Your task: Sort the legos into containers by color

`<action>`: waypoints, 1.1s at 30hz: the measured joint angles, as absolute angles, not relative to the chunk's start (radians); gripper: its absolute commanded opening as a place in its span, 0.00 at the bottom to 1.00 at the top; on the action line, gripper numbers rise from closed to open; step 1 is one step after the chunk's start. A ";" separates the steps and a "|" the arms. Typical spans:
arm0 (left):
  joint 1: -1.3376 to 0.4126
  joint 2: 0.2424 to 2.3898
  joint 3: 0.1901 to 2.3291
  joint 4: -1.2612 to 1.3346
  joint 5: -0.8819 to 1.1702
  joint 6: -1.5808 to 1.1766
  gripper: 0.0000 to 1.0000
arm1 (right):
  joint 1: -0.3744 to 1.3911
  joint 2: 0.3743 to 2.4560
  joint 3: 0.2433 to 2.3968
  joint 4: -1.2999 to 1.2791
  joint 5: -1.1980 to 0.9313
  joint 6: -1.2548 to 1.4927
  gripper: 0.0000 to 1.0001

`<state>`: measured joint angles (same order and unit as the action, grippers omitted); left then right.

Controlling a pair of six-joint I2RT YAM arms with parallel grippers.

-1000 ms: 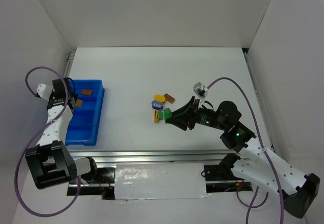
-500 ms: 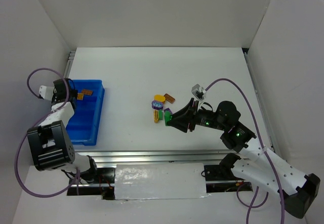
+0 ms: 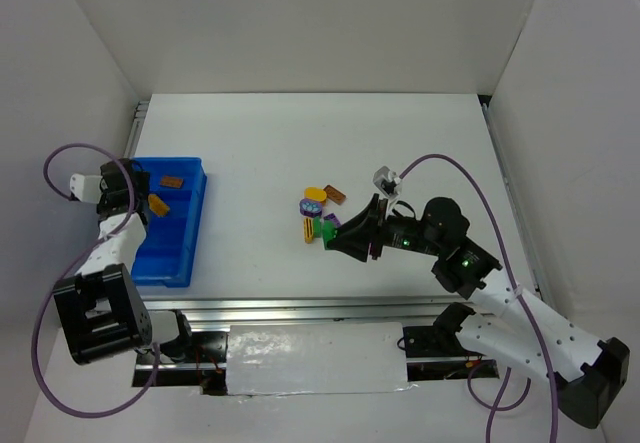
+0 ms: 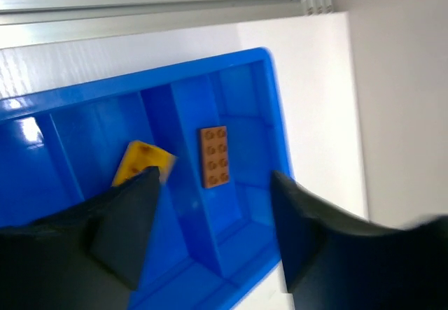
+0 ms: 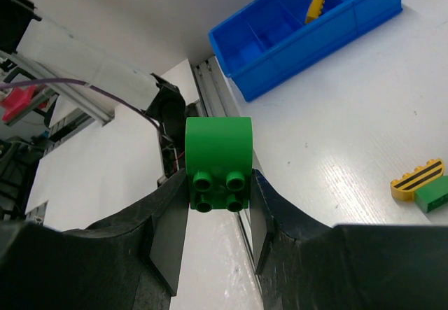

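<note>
The blue tray (image 3: pixel 168 235) lies at the left of the table. A brown brick (image 4: pixel 213 156) rests in its end compartment and a yellow brick (image 4: pixel 143 161) lies in the compartment beside it. My left gripper (image 4: pixel 213 208) hovers open over these compartments with nothing between its fingers. My right gripper (image 5: pixel 215 192) is shut on a green brick (image 5: pixel 218 157) with a rounded top, held off the table near the loose pile of legos (image 3: pixel 315 206). In that pile a yellow striped brick (image 5: pixel 418 178) lies next to another green brick (image 5: pixel 434 192).
White walls enclose the table on three sides. An aluminium rail (image 3: pixel 300 310) runs along the near edge. Purple cables (image 3: pixel 460 168) loop off both arms. The tray (image 5: pixel 308 26) sits far across the table from the right gripper.
My left gripper has opened over the tray, and the yellow brick it carried now lies in a compartment. The right gripper has stayed in place, still holding the green brick.
</note>
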<state>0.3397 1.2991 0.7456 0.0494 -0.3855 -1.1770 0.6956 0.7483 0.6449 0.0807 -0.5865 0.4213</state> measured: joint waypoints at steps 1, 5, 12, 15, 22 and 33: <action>0.340 1.281 0.746 0.047 -0.386 -1.175 0.87 | 0.696 0.751 0.645 0.081 -0.587 0.421 0.00; 0.340 1.224 0.751 0.013 -0.387 -1.182 1.00 | 0.696 0.775 0.645 0.081 -0.587 0.423 0.00; 0.326 1.139 0.849 -0.096 -0.224 -1.082 1.00 | 0.696 0.835 0.654 0.089 -0.583 0.458 0.00; 0.274 1.105 0.866 0.007 0.064 -1.003 1.00 | 0.696 0.875 0.671 0.105 -0.585 0.488 0.00; -0.198 1.086 0.876 0.152 0.666 -0.846 1.00 | 0.696 0.929 0.687 0.197 -0.666 0.574 0.00; -0.504 0.879 0.839 0.145 0.793 -0.765 0.94 | 0.715 0.944 0.699 0.287 -0.720 0.620 0.00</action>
<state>-0.5037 0.8791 0.8391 0.1452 0.7933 -0.7647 0.7155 0.9436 0.6994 0.2874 -0.7200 0.6197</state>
